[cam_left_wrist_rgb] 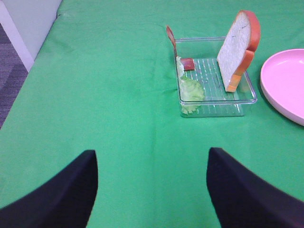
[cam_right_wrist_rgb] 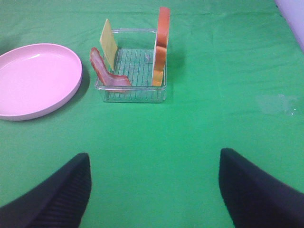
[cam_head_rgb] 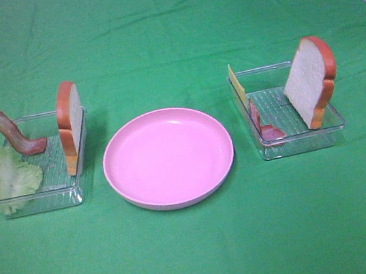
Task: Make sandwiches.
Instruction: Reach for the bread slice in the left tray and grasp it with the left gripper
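A green cloth-covered table (cam_head_rgb: 167, 29) fills the exterior high view, and places below are read on that view's clock face. A round pink plate (cam_head_rgb: 168, 154) lies at centre. Two clear rectangular trays flank it: the left tray (cam_head_rgb: 60, 191) at the plate's 9 o'clock and the right tray (cam_head_rgb: 301, 141) at its 3 o'clock, each just beside the plate's rim but not touching it. The left gripper (cam_left_wrist_rgb: 152, 154), seen in its wrist view, hovers over bare cloth short of the left tray with its dark fingers (cam_left_wrist_rgb: 71, 190) spread wide and nothing between them. The right gripper (cam_right_wrist_rgb: 154, 156) likewise hangs over bare cloth short of the right tray, with its fingers (cam_right_wrist_rgb: 251, 190) far apart and unladen. The parts of the sandwiches all sit unstacked in the trays. The left bread slice (cam_head_rgb: 71, 123), white with an orange-brown crust, stands on edge along the left tray's 3 o'clock wall. The right bread slice (cam_head_rgb: 307, 80) stands tilted at the 3 o'clock side of the right tray. A pale green lettuce leaf (cam_head_rgb: 11, 178) lies over the left tray's 8 o'clock corner. A red-brown bacon strip (cam_head_rgb: 11, 131) rises curved above that tray's 10 o'clock corner. A pink ham piece (cam_head_rgb: 262, 124) leans on the right tray's 9 o'clock wall, towards 7 o'clock. An orange-yellow cheese square (cam_head_rgb: 237, 87) stands upright at that tray's 10 o'clock corner.
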You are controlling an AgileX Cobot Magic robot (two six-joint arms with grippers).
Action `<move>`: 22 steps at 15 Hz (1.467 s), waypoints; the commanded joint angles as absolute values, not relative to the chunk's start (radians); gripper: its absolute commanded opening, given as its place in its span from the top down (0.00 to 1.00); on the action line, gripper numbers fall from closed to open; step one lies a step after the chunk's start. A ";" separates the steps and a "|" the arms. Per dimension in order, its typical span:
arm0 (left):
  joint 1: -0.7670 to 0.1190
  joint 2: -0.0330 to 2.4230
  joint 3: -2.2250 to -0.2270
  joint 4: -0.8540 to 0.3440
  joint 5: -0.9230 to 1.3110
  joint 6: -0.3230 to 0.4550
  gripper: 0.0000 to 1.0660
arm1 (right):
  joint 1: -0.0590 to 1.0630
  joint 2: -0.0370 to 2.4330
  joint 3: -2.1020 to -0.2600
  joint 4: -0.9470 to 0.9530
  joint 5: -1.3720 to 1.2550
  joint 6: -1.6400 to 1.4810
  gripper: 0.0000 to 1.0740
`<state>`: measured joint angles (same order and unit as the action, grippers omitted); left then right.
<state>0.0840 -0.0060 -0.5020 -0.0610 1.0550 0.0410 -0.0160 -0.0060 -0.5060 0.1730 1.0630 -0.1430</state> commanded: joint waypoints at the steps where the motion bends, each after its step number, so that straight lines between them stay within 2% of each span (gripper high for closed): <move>1: 0.077 -0.025 -0.500 -0.066 1.046 0.038 0.41 | -0.021 -0.020 -0.506 0.175 1.063 -0.155 0.34; 22: 0.077 -0.025 -0.500 -0.066 1.046 0.038 0.41 | -0.021 -0.020 -0.506 0.175 1.063 -0.155 0.34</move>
<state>0.0840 -0.0060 -0.5020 -0.0610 1.0550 0.0410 -0.0160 -0.0060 -0.5060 0.1730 1.0630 -0.1430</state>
